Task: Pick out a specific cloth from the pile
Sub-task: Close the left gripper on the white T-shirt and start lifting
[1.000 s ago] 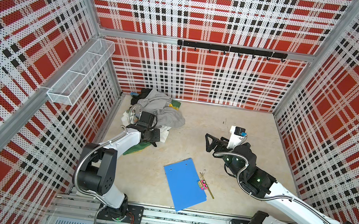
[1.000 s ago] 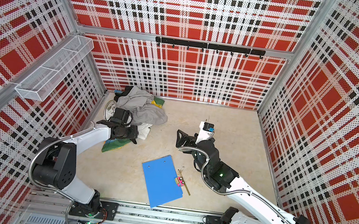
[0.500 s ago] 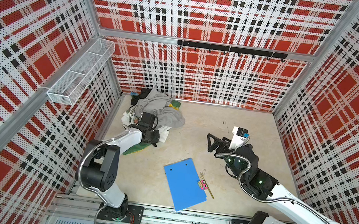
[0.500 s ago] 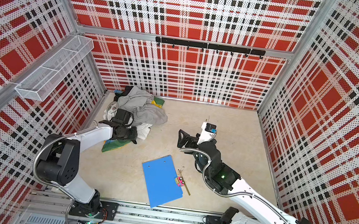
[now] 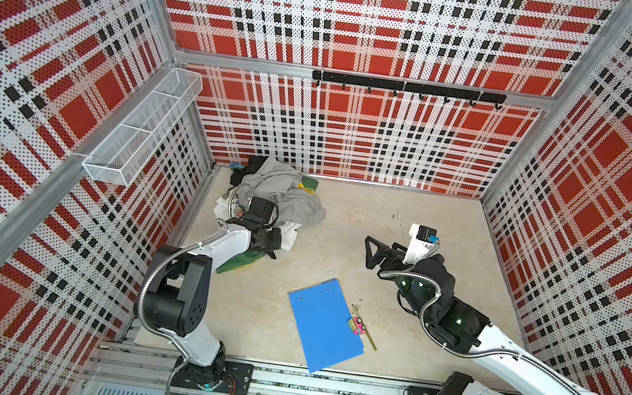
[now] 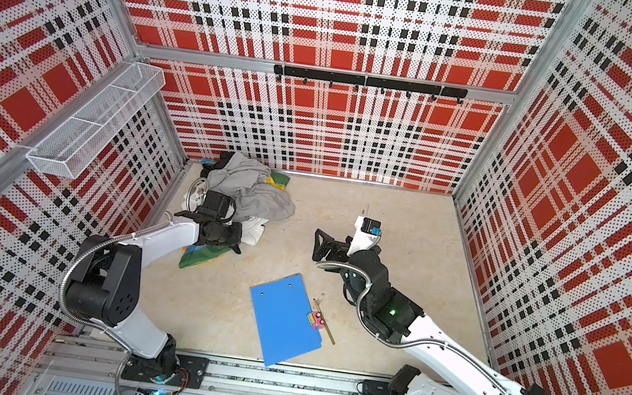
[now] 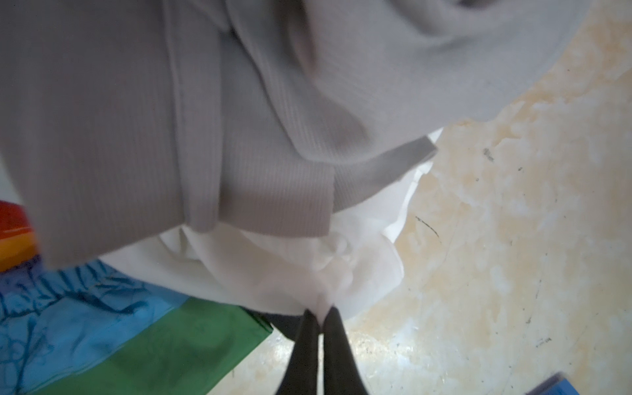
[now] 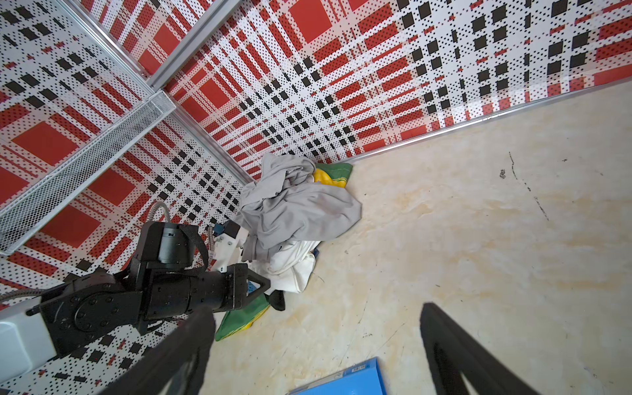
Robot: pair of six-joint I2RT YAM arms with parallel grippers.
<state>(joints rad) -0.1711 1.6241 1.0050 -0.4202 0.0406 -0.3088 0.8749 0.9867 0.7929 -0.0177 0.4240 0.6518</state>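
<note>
The left claw (image 7: 320, 319) is pinched shut on a fold of the white cloth (image 7: 273, 270), which runs from its tips in under the grey garment (image 7: 171, 119) of the pile (image 5: 280, 198). I'd draw it out slowly, away from the heap, so the grey isn't dragged along. The right claw (image 8: 313, 314) gapes empty, well apart.

The left gripper (image 6: 238, 243) is placed against the white cloth (image 6: 254, 231) at the edge of the pile (image 6: 252, 193); the right gripper (image 6: 317, 245) is seen well apart, jaws open.
</note>
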